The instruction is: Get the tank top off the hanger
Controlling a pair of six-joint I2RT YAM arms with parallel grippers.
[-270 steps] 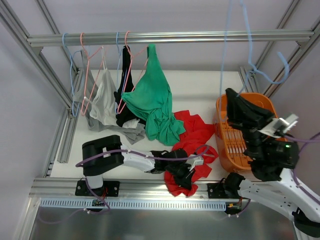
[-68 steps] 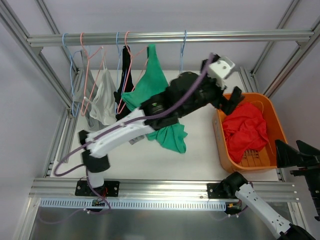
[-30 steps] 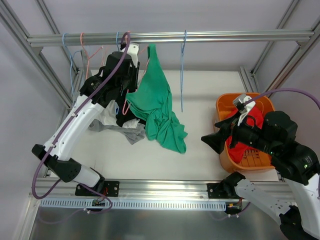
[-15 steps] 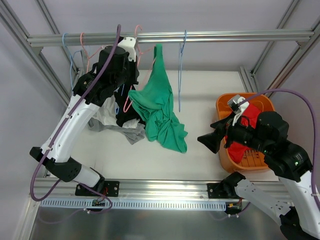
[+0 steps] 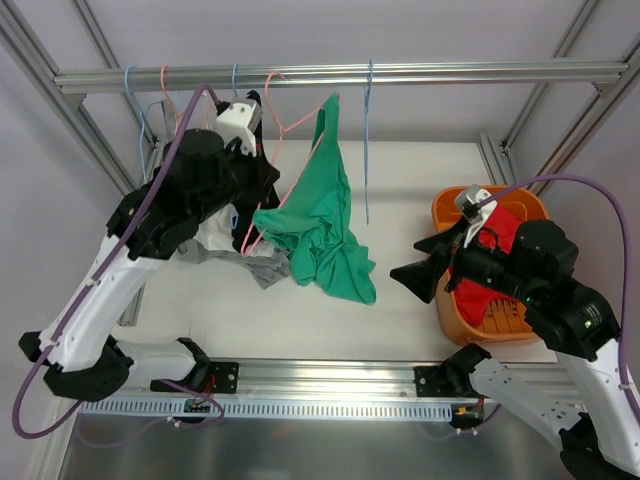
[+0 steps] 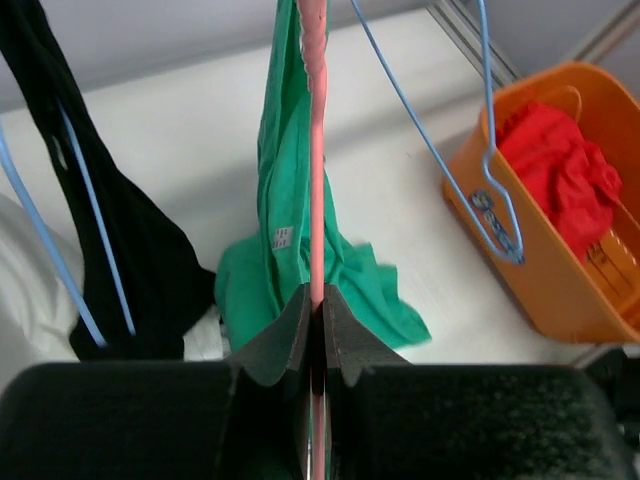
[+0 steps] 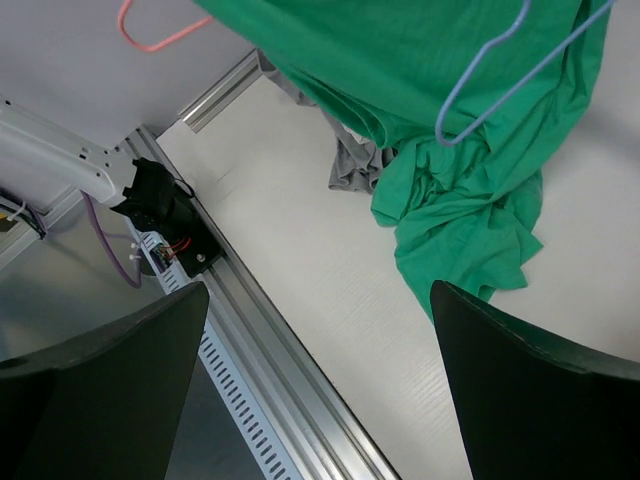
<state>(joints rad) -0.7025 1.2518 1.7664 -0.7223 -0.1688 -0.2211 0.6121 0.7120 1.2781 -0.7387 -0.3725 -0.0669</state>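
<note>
Overhead view. White bench with a matte top and faint wood-like grain, lit evenly with only soft shadows.

Aluminium crossbar runs the full width at 12 o'clock. Slanted frame struts drop from it at 10 o'clock and 2 o'clock.

Back wall and left wall are plain, pale grey-lilac.

At 6 o'clock an aluminium extrusion borders the bench. Just outside it lies a slotted white cable duct, then a brushed metal sheet with dull reflections.

No window is in view.
</note>
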